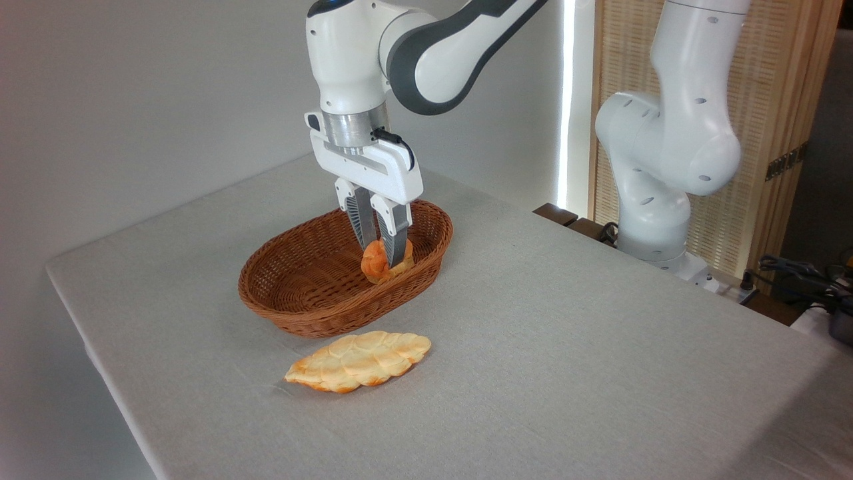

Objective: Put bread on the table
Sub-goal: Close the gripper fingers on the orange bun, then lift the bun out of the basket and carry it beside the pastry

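Observation:
The bread, a small deep-orange braided bun, sits inside the brown wicker basket near its right wall. My gripper reaches straight down into the basket, and its two fingers are closing on the bun's top from either side. The table, covered in light grey cloth, spreads out around the basket.
A longer pale golden braided loaf lies on the cloth just in front of the basket. The arm's white base stands at the table's right rear edge, with cables beyond it.

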Tool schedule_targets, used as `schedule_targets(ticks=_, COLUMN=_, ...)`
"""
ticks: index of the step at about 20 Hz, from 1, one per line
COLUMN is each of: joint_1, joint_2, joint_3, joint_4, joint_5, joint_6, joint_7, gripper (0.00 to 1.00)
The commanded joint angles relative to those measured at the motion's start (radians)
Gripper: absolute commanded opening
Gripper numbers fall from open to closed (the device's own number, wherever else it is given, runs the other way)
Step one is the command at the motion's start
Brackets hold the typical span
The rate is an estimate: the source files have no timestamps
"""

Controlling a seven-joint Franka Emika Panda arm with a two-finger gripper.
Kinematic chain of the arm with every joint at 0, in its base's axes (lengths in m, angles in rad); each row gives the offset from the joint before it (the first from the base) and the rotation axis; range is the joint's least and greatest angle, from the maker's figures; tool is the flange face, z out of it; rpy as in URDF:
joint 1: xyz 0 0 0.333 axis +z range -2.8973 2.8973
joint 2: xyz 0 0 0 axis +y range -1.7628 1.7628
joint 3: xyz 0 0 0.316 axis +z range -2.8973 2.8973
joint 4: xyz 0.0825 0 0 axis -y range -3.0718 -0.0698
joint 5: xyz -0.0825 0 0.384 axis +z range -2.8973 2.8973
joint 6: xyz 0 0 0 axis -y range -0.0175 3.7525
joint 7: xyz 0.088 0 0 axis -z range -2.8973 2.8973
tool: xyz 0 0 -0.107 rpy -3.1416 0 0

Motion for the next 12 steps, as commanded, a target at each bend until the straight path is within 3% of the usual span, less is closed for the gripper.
schedule_targets(ticks=1, joint_1=-0.007, joint_2=-0.005, joint_3=0.007, joint_4=-0.009, joint_5=0.011, joint_6=0.007, joint_7=0.003, gripper=0.46)
schedule_targets(ticks=6, joint_1=-0.004, joint_2=-0.015, joint_3=0.019, joint_4=0.056, joint_5=0.002, joint_6=-0.042, joint_7=0.033, gripper=0.47)
schedule_targets(ticks=9, joint_1=-0.004, joint_2=-0.016, joint_3=0.065, joint_4=0.103, joint_5=-0.066, joint_6=-0.059, joint_7=0.036, gripper=0.48)
schedule_targets(ticks=12, joint_1=-0.004, joint_2=-0.018, joint_3=0.070, joint_4=0.119, joint_5=-0.067, joint_6=-0.081, joint_7=0.042, gripper=0.49)
